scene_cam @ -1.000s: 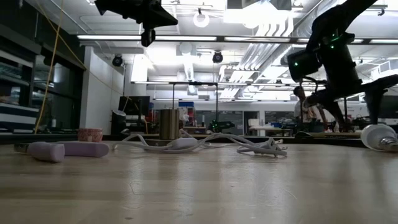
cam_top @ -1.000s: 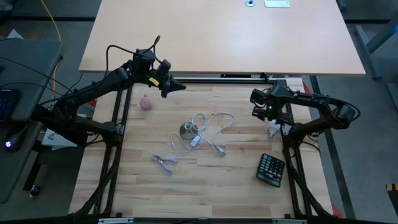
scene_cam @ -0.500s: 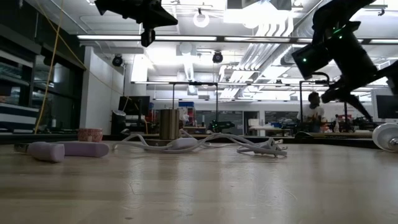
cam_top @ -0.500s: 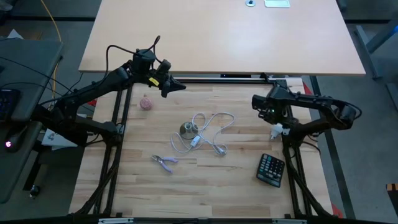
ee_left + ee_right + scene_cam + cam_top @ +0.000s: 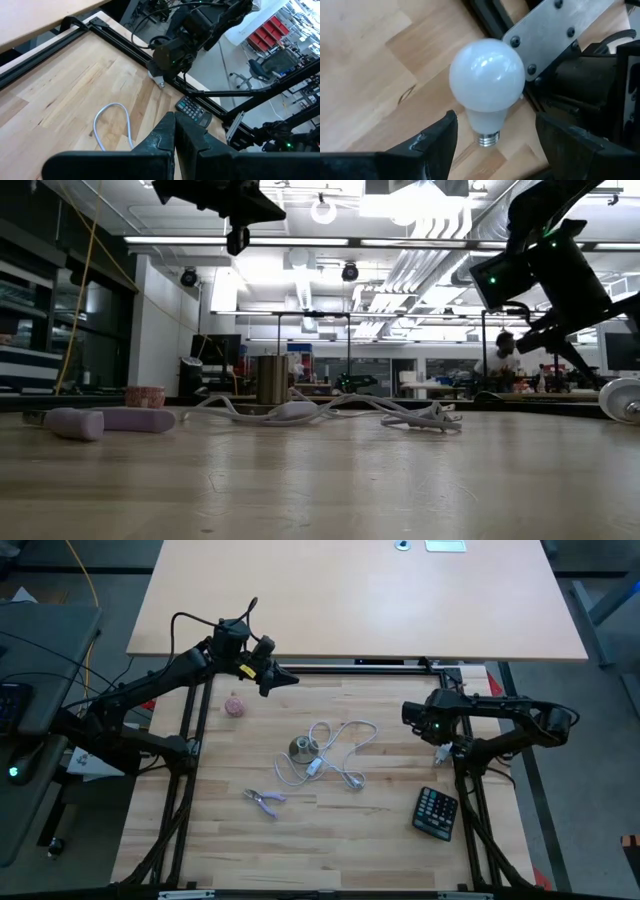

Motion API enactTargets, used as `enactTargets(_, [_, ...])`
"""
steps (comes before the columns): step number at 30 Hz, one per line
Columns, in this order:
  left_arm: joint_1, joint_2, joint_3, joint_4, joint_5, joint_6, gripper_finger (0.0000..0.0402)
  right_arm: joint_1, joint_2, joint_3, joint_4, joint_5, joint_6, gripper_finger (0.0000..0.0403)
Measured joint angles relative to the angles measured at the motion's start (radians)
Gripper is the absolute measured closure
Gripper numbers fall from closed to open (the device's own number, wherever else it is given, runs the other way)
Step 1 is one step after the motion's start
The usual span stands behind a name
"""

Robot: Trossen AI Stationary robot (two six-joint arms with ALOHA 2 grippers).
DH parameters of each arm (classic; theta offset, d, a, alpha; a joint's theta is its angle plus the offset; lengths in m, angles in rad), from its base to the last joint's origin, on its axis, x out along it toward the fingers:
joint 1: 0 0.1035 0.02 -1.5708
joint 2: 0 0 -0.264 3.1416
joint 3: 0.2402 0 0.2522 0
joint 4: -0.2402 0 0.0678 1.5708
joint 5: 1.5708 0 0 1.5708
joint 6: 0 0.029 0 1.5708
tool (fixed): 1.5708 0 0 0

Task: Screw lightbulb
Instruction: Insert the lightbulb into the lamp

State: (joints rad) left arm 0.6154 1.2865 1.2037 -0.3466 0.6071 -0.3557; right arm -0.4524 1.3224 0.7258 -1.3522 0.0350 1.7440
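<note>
The white lightbulb lies on its side on the wooden table by the right frame rail; it also shows in the high view and the low view. My right gripper hangs open just above it, one finger on either side of its screw base, touching nothing. The grey socket with its white cord stands at mid table. My left gripper is shut and empty, high over the far left of the table.
A pink ball lies at the far left. Pliers with lilac handles lie near the front. A black calculator lies at the near right. A metal bracket and the black frame rail stand right beside the bulb.
My right gripper has moved toward the table's near edge over the lightbulb, staying open. My left arm has kept still.
</note>
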Motion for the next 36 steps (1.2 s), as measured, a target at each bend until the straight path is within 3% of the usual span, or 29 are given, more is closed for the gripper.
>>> enactTargets(12, [-0.001,0.000,0.000,0.000,0.000,0.000,0.0401,0.010,0.001,0.013,0.015,0.046,0.188,0.0143])
enactTargets(17, [-0.001,0.000,0.000,0.000,0.000,0.001,0.0401,0.010,0.019,0.013,0.022,0.069,0.160,0.0143])
enactTargets(25, [-0.001,0.000,0.000,0.000,0.000,0.031,0.0401,0.018,0.113,0.013,0.044,-0.042,-0.001,0.0143])
enactTargets(29, [-0.001,0.000,0.000,0.000,0.000,0.037,0.0401,0.027,0.142,0.012,0.230,-0.030,-0.175,0.0143])
enactTargets(36, [-0.001,0.000,0.000,0.000,-0.001,0.036,0.0401,0.024,0.148,0.011,0.454,-0.007,-0.167,0.0143])
